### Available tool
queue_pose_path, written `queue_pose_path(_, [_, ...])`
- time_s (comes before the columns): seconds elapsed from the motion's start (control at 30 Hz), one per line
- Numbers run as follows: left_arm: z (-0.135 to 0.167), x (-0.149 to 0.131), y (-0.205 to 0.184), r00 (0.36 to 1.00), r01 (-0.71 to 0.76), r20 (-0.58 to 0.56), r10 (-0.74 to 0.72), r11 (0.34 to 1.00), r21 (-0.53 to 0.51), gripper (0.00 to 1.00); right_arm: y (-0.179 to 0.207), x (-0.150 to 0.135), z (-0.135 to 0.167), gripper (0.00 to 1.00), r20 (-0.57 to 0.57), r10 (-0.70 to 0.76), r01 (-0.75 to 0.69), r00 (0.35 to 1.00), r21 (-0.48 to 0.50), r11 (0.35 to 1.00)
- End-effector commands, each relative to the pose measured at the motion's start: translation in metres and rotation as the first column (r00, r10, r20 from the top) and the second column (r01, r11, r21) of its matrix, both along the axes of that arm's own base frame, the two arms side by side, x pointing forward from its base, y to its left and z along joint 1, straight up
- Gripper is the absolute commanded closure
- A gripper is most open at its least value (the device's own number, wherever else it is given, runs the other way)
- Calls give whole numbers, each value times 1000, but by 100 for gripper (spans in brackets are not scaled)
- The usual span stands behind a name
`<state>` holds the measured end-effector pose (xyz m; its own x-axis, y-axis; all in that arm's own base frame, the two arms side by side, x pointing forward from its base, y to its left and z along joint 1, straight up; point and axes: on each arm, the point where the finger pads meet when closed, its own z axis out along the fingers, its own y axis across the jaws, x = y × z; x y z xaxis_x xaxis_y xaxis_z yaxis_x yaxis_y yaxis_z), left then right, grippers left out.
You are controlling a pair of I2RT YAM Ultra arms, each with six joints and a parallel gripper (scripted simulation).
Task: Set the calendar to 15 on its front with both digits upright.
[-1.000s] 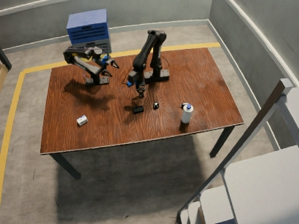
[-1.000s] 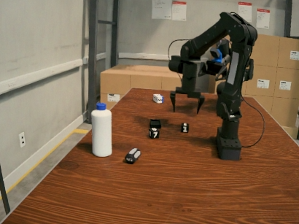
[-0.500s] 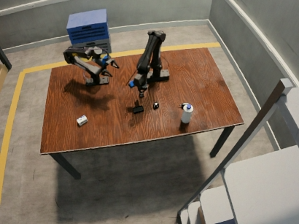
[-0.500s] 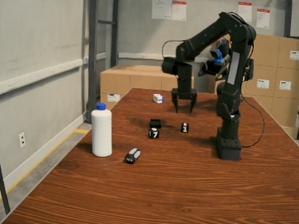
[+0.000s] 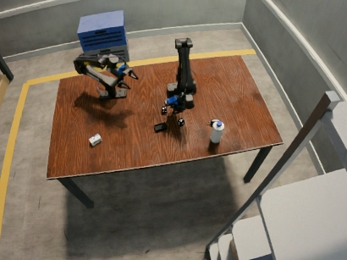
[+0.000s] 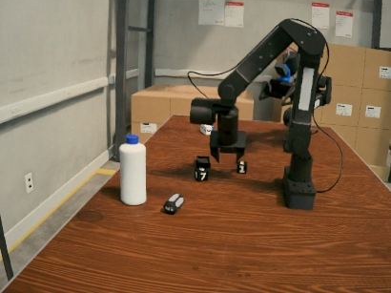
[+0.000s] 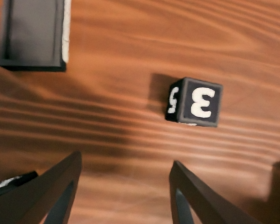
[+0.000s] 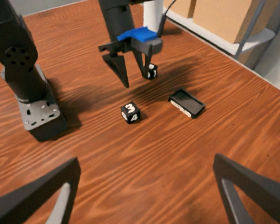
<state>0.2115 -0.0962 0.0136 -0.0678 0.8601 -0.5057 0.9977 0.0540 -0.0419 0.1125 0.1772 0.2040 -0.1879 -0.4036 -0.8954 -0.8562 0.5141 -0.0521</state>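
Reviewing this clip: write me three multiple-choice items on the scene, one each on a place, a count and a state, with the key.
1. Where is the calendar tray?
A) On the blue crate
B) On the table
C) On the floor

2. How many cubes are in the tray?
A) None
B) One
C) Two

3. How is the right hand?
A) Shut on a cube
B) Shut, empty
C) Open, empty

1: B, the top view shows it on the wood.
2: A, the right wrist view shows both cubes outside it.
3: C, its fingers stand wide apart with only table between them.
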Motion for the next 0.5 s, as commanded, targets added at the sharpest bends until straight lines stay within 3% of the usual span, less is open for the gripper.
queue_pose_path(0.0, [2,3,-12,989,116,117,-94,973,-198,45,-3,-2,7,0,8,3,-3,1000,15,1000])
queue_pose_path(0.17, [4,2,-9,970,157,226,-89,940,-303,45,-3,-2,7,0,8,3,-3,1000,15,1000])
queue_pose_path(0.3, [-3,-38,-15,995,88,69,-66,920,-383,45,-3,-2,7,0,8,3,-3,1000,15,1000])
queue_pose_path(0.47, [-8,-47,-17,996,78,73,-52,905,-418,45,-3,-2,7,0,8,3,-3,1000,15,1000])
